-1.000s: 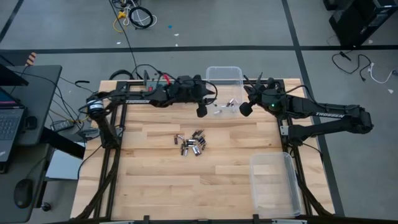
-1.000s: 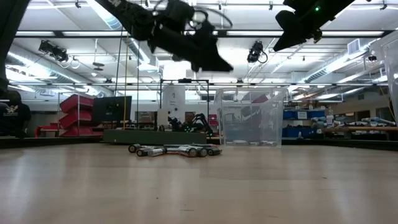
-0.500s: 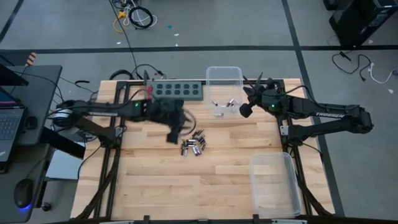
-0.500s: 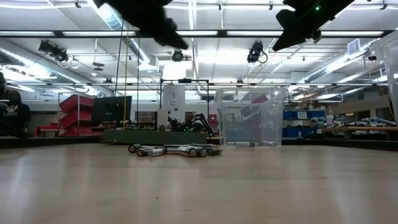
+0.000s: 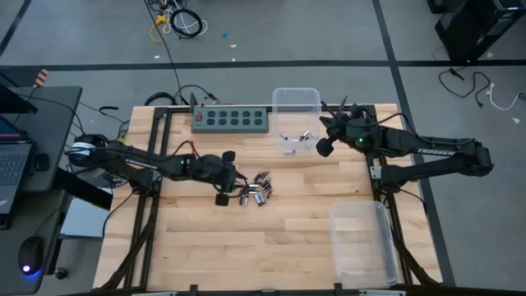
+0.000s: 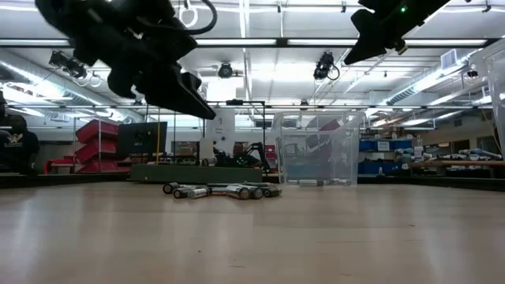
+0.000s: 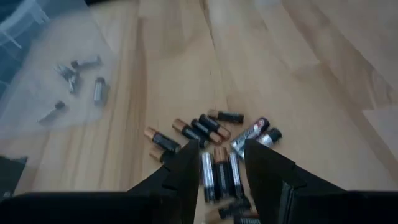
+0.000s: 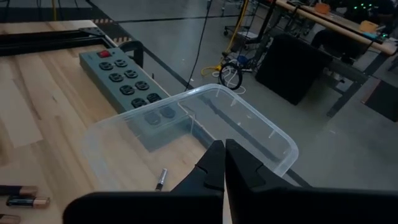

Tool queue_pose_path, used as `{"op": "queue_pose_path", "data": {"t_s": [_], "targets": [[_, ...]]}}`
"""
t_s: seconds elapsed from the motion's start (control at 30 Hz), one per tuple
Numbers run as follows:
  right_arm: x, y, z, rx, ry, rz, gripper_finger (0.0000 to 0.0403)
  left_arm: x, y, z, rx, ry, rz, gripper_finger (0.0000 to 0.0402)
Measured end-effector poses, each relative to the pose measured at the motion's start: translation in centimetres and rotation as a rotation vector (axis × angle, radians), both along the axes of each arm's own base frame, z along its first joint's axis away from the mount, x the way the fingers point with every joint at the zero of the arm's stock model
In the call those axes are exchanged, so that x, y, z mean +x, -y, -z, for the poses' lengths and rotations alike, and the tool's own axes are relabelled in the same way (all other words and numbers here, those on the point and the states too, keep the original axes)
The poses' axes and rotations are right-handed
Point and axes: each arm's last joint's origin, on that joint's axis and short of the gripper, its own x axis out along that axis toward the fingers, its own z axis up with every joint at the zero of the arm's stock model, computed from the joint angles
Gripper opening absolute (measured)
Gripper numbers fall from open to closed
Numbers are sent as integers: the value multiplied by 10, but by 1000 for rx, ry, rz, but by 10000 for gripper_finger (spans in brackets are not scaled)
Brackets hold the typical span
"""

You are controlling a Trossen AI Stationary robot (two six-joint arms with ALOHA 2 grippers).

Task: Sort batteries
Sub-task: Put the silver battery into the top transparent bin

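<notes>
Now the left gripper (image 5: 223, 178) is hovering with fingers parted over the batteries (image 5: 255, 192) on the bench (image 5: 271, 238), while the right gripper (image 5: 324, 146) is hanging, fingers closed and empty, beside the clear bin (image 5: 296, 99).

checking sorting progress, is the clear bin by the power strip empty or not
Not empty: the clear bin holds a few batteries on its floor.

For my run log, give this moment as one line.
left gripper: open above batteries | right gripper: shut beside bin
</notes>
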Motion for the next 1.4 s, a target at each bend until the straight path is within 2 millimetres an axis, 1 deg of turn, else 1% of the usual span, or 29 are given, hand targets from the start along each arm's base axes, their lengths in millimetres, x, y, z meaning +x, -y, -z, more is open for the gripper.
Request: {"op": "queue_pose_path", "data": {"t_s": [0.13,0.2,0.3,0.47,0.53,0.67,0.77,1.07,1.4], "targets": [[0,0,0,0,1,0,1,-5,-1,12,0,117,-5,127],[0,0,0,0,0,0,1,-10,-1,21,0,129,-17,127],[0,0,0,0,-1,0,2,-11,-2,31,-5,129,-48,127],[0,0,0,0,1,0,1,-4,-3,48,-6,99,-73,127],[0,0,0,0,1,0,2,1,-3,52,-18,113,-79,127],[0,0,0,0,0,0,1,5,-4,65,-21,94,-84,127],[0,0,0,1,0,0,2,9,-5,68,-38,128,-88,127],[0,0,0,0,-1,0,1,12,-11,90,-94,78,-124,127],[0,0,0,1,-2,0,2,14,-17,106,-159,65,-159,127]]}}
